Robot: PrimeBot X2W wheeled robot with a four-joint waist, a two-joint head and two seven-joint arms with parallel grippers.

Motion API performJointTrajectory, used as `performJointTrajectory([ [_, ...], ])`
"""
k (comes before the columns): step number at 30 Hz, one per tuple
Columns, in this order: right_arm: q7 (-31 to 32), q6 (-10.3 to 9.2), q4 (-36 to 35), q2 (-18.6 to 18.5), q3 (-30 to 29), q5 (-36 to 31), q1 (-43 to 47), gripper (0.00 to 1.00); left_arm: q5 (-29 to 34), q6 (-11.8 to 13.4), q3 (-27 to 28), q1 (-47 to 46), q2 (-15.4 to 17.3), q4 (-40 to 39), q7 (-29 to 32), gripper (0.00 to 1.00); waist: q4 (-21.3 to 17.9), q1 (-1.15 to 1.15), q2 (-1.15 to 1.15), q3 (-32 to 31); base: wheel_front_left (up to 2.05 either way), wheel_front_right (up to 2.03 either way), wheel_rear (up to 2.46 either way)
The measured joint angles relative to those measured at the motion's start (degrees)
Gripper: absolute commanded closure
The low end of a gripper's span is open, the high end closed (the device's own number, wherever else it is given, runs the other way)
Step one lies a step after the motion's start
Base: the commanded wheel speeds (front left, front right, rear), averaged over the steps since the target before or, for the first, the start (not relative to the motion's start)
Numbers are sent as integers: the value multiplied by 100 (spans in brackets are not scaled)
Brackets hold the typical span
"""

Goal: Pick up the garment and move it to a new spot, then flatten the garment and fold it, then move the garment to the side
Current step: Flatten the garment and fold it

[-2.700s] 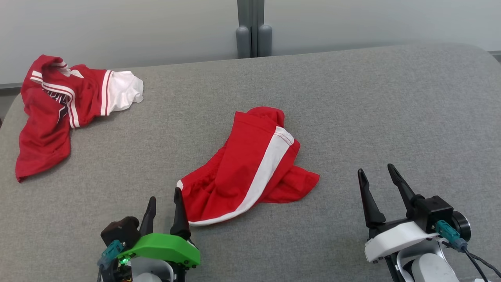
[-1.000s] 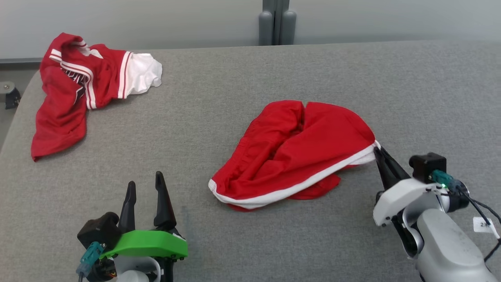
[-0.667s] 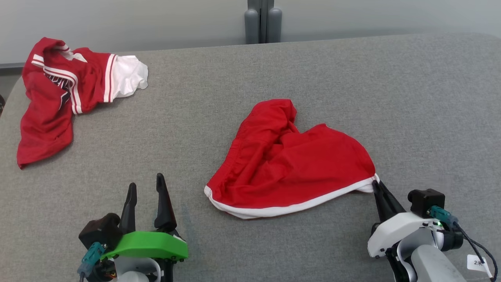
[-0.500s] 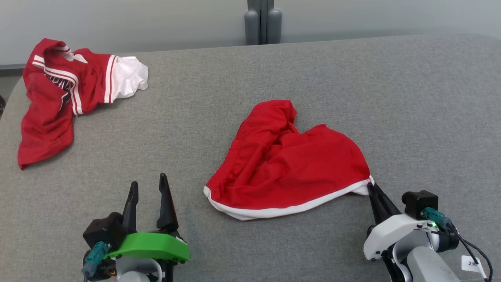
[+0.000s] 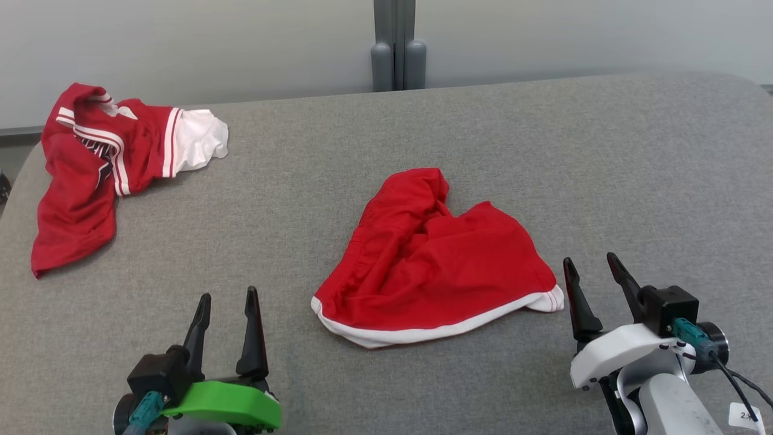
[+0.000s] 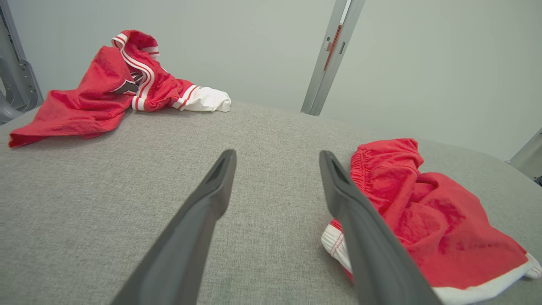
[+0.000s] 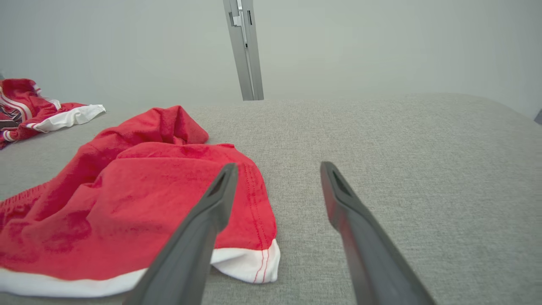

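- Shorts, red with a white hem, lie crumpled near the middle of the grey surface, with the elastic waist toward 9 o'clock and one white hem corner toward 4 o'clock.
- The right hand sits at 4 o'clock from the shorts, just beside that hem corner. Its two dark fingers are spread wide with nothing between them, and they point toward 12 o'clock.
- A small white tag hangs on the cable by the right wrist. It begins with "2", and the rest is too small to read.
- The left hand, on a green mount, sits at 8 o'clock from the shorts and well apart from them. Its fingers are parted and empty, and they point toward 12 o'clock.
- A red jersey with white stripes and a white sleeve lies bunched at 10 o'clock, near the far left corner. Its dark chest print is too folded to read.
- A grey post stands at 12 o'clock, behind the far edge.
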Motion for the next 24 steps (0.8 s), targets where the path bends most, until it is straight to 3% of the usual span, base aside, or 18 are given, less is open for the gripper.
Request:
performJointTrajectory([
  [6, -21, 0, -428, 48, -14, -87, 231, 0, 8, 11, 35, 247, 0, -19, 0, 0, -52, 0, 0, -201, 0, 0, 0],
  [18, 22, 0, -608, 76, -15, -80, 475, 0, 93, 62, -31, 372, 0, 83, 0, 0, -64, 0, 0, -417, 0, 0, 0],
  [24, 573, 0, -293, 81, -278, -234, 497, 0, 93, 60, -103, 378, 0, 83, 0, 0, -27, 0, 0, -395, 0, 0, 0],
])
